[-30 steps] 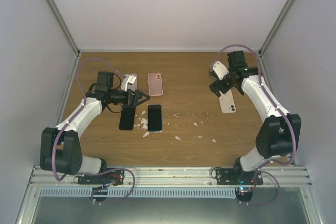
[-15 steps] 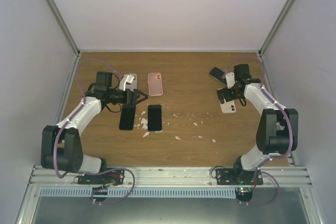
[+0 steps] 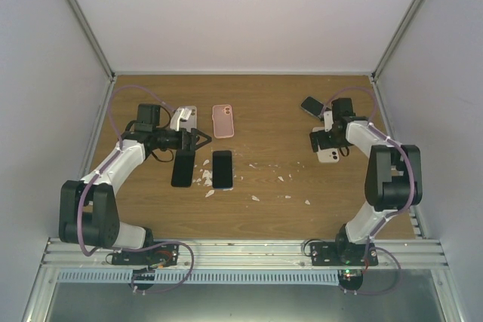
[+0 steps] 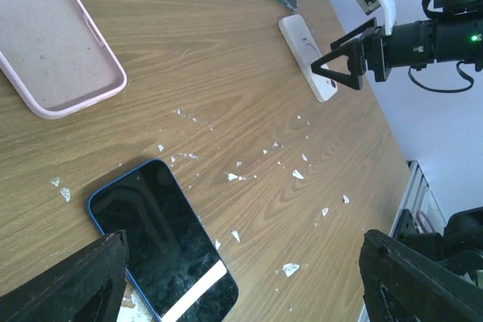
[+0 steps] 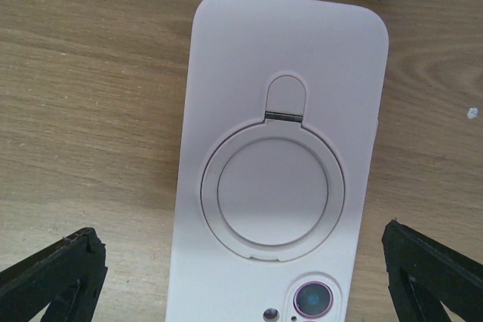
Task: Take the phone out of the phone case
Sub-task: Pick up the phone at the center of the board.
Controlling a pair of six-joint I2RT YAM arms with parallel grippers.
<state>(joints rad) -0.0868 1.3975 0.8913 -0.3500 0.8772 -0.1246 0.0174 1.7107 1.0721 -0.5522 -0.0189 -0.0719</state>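
Note:
A white phone case with a ring holder lies back-up on the table, and a camera lens shows through its cutout. It also shows in the top view and the left wrist view. My right gripper hangs open just above it, one finger on each side, touching nothing; it is at the right of the top view. My left gripper is open and empty above the table. Below it lies a bare blue-edged phone, which also shows in the top view.
An empty pink case lies at the back middle. A dark phone in a clear case lies beyond the white one. A black phone and a grey phone lie near the left arm. White chips litter the table's middle.
My right arm has folded in and lowered its open gripper over the white cased phone. The left arm has barely moved.

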